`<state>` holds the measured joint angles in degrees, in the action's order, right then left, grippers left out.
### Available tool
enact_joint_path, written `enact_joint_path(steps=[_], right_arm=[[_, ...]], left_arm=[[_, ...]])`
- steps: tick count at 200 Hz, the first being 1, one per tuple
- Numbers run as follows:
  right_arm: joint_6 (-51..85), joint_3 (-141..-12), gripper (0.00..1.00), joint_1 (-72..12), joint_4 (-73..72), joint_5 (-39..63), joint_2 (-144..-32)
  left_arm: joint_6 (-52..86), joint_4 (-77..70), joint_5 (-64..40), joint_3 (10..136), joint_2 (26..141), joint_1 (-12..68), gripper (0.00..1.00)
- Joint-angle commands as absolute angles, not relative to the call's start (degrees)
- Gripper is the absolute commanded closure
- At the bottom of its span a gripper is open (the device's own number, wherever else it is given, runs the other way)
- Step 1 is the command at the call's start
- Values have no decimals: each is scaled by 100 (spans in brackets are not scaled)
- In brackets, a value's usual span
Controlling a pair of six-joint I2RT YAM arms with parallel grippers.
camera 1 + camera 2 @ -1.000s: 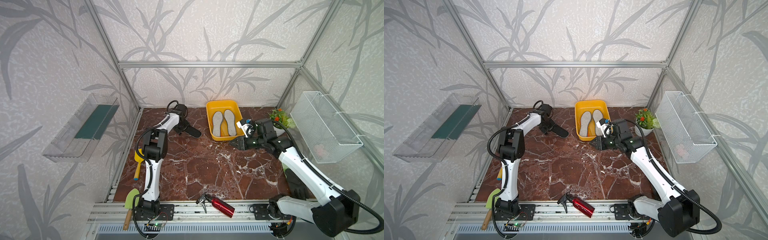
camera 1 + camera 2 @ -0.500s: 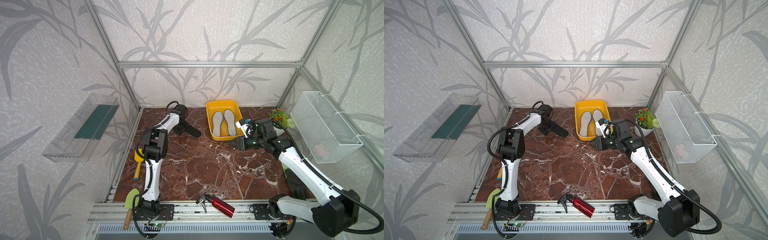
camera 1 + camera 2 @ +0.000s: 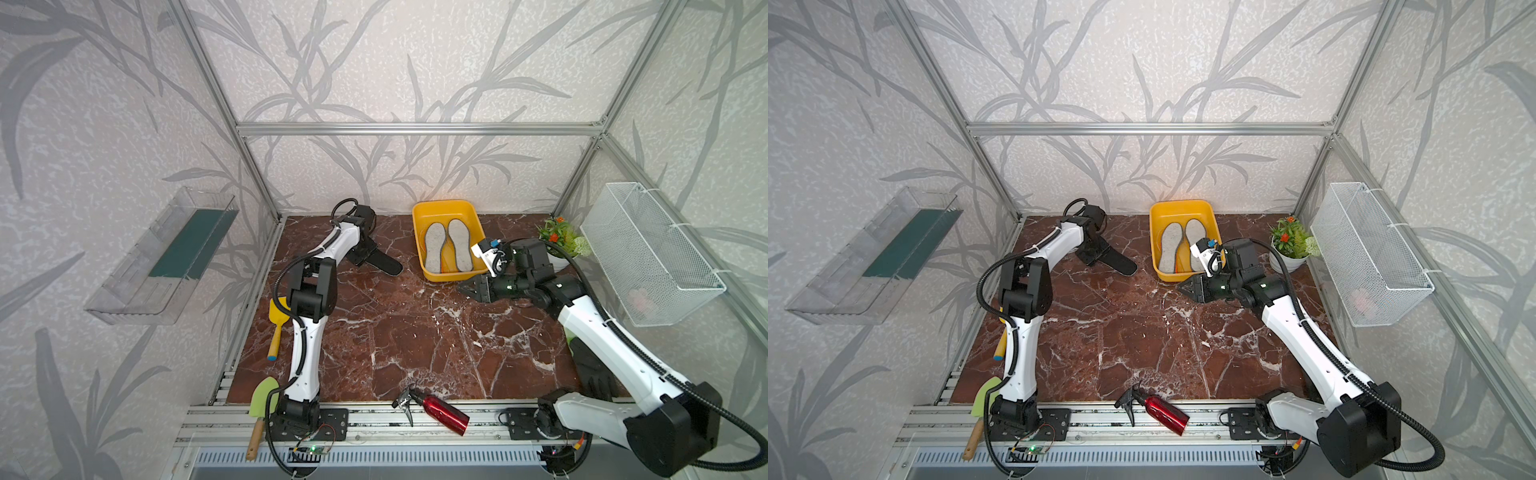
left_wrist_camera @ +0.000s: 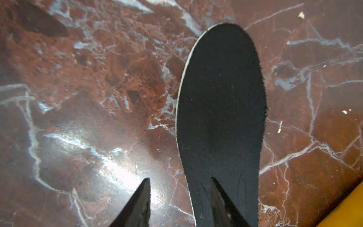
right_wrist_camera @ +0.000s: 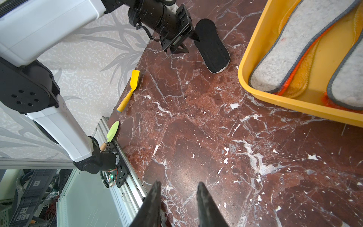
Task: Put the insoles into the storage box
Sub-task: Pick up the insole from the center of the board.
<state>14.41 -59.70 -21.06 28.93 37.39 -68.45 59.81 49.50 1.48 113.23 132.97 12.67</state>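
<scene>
The yellow storage box (image 3: 442, 204) (image 3: 1179, 203) (image 5: 294, 106) stands at the back of the table. Two grey felt insoles (image 3: 434, 253) (image 3: 1169, 249) (image 5: 290, 49) lie in it on top of orange insoles (image 5: 300, 76). A black insole (image 3: 384, 264) (image 3: 1121, 264) (image 4: 222, 98) (image 5: 213, 47) lies flat on the marble to the left of the box. My left gripper (image 3: 365, 259) (image 4: 179, 179) is low at its heel end and open; one finger is over the insole, the other over the marble beside it. My right gripper (image 3: 471, 289) (image 5: 178, 183) hovers open and empty just in front of the box.
A yellow scraper (image 3: 276, 320) and a green trowel (image 3: 262, 399) lie at the left edge. A red spray bottle (image 3: 440, 409) rests on the front rail. A potted plant (image 3: 561, 239), a black glove (image 3: 594, 370), a wire basket (image 3: 648, 253) and a clear tray (image 3: 162, 257) line the sides.
The left gripper's jaws have narrowed a little at the black insole's heel. Neither arm has visibly shifted.
</scene>
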Motion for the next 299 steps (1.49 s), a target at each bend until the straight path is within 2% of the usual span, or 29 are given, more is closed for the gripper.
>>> enact_joint_path(steps=[1,79,150,299], right_arm=[[1328,-5937,68,-2118,2851,3805,-6750],[1270,-5941,68,-2118,2926,3786,-6804],[1292,-5972,68,-2118,2897,3769,-6916],[1267,-5914,69,-2118,3458,3489,-6514]], left_arm=[[6060,5179,299,11492,13507,1298,54],[6168,5188,267,11744,13775,1388,54],[6096,5367,390,11865,13860,1395,65],[5765,5377,483,11602,13857,1380,78]])
